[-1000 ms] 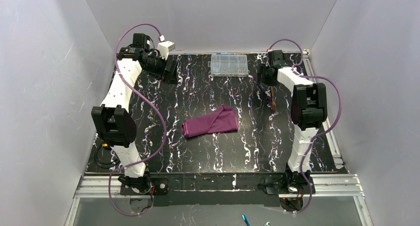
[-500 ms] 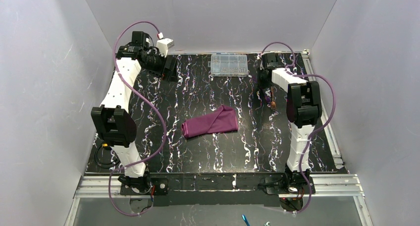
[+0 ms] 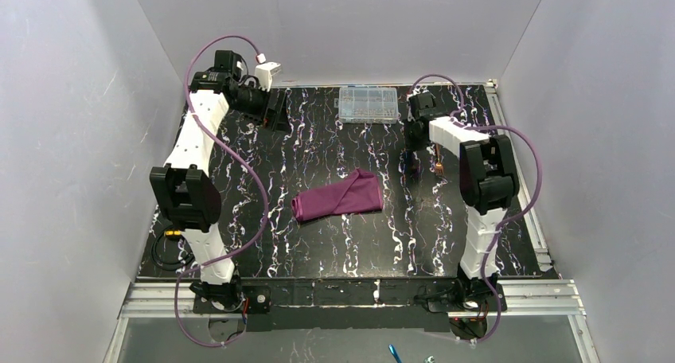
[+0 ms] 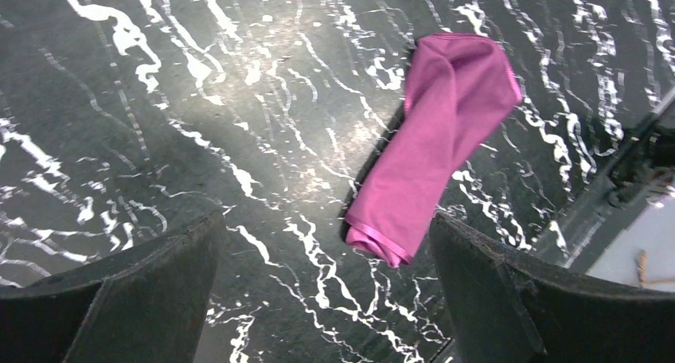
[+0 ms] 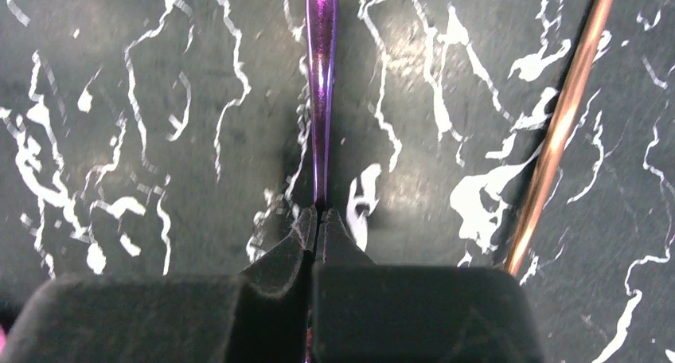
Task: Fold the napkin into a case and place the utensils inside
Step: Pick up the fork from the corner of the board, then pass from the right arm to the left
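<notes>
Mid-bench, black with white marbling: plum-purple napkin, folded into a narrow, elongated, pouch-like shape. Flat on the surface, lying at a slant, one end broader than the other. Touched by neither arm.

Over the far left corner: left end effector, spread wide and gripping nothing, raised off the bench and well apart from the napkin. From its wrist view, cloth framed between the two dark fingers, with bare marbled surface all around it.

At far right, low over the bench: right end effector, pinched tight on the thin middle of the purple utensil. Glossy shaft running straight away from the fingertips. Resting on the surface or just above it: cannot tell.

Just beside it, to the right in that wrist view: copper-brown utensil, lying on the bench at a slight angle, apart from the purple one and from the fingers. Both utensils outside the napkin and well apart from it.

At the far edge, between the two arms: clear plastic compartment box, contents too small to make out. Any markings on box or arms too small to read. Looping along both white arms: purple cables.
</notes>
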